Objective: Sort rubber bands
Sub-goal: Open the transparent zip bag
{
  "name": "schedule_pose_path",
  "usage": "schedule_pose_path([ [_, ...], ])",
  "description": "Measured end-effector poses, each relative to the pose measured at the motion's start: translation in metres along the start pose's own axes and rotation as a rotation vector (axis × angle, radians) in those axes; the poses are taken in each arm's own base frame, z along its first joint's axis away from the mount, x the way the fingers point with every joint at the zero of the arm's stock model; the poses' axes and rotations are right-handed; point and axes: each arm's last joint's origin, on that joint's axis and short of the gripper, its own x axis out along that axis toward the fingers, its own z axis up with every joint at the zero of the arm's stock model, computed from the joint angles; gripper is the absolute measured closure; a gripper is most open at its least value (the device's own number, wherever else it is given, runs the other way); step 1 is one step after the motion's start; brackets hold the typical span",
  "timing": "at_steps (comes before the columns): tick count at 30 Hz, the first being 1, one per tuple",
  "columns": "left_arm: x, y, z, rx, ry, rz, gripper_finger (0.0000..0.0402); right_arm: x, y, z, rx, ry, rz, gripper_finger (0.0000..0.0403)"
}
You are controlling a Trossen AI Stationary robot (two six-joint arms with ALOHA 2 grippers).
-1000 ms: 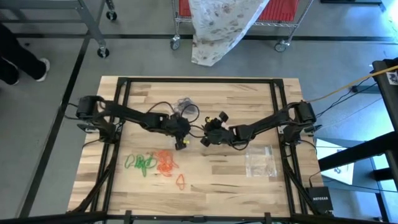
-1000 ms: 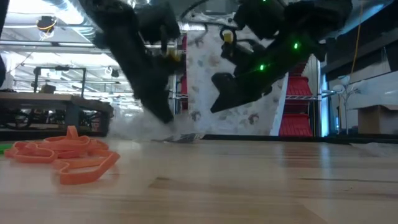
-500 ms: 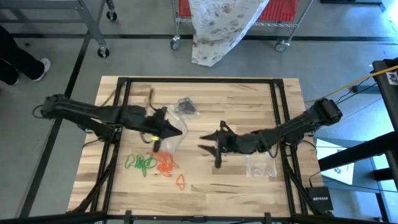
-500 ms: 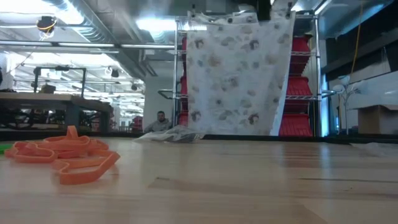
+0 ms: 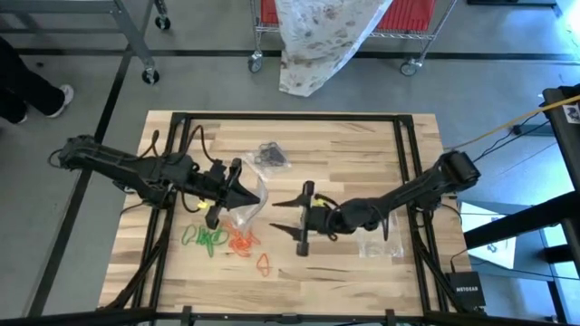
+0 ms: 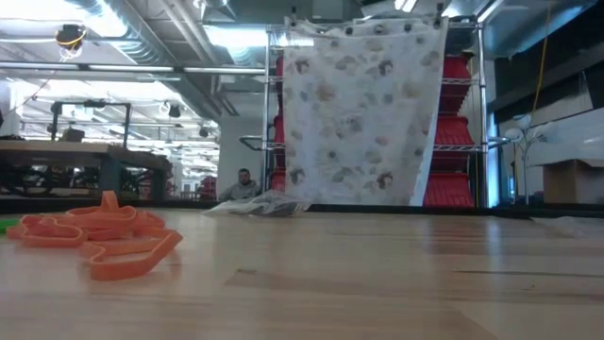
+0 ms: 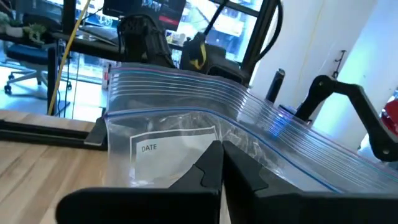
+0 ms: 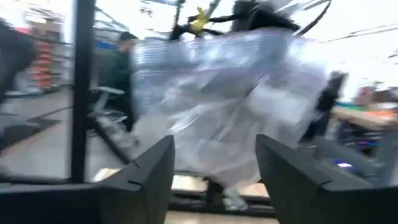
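Our landmark is the clear bag (image 5: 243,201) that hangs in the middle of the wooden table (image 5: 362,145).

Nearest to us, in front of this bag, lie the orange rubber bands (image 5: 241,241), with one single orange loop (image 5: 264,263) a little nearer still; the green rubber bands (image 5: 206,237) are just beside the orange heap, on its left.

Our left gripper (image 7: 222,163) is clenched on the bag's zip edge and holds it up above these heaps. Our right gripper (image 5: 295,215) is to the right of the bag, facing it, with its fingers spread and nothing between them.

We judge the step is opening the bag for filling. The next move probably needs the right gripper to take the opposite edge and pull the mouth apart. The held bag looks empty.

A second bag (image 5: 379,237) lies flat, farther right; its contents we cannot tell.

Behind the held bag, the black rubber bands (image 5: 271,154) rest on the table.
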Motion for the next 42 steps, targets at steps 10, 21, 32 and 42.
schedule_pose_path([
  [10, 0.001, 0.003, -0.001, 0.02, -0.011, 0.076, 0.0401, 0.027, 0.005, 0.017, -0.015, 0.01, -0.09, 0.0143],
  [21, 0.001, 0.004, -0.001, 0.046, -0.012, 0.091, 0.0401, 0.031, 0.003, 0.017, -0.066, 0.083, -0.13, 0.0218],
  [32, -0.002, 0.004, 0.0, 0.044, -0.006, 0.093, 0.0401, 0.031, 0.004, 0.013, -0.09, 0.125, -0.125, 0.0262],
  [42, -0.007, 0.004, 0.002, 0.044, 0.003, 0.095, 0.0401, 0.031, 0.004, 0.013, -0.06, 0.115, -0.113, 0.0308],
])
